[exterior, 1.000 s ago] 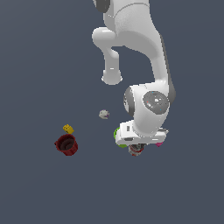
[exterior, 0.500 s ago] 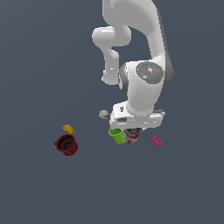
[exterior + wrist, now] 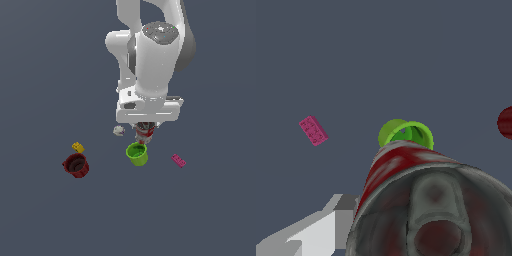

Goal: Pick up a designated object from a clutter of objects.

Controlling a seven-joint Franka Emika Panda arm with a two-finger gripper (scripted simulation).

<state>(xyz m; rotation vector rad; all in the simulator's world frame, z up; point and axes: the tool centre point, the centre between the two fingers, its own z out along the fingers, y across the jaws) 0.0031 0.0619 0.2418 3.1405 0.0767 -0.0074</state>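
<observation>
Exterior view shows the arm has risen since a moment ago, its pincer [image 3: 146, 131] clenched around the can [image 3: 145, 132] and carrying it clear of the counter [image 3: 45, 210] above the green cup [image 3: 137, 154], so the pick looks essentially done.
</observation>
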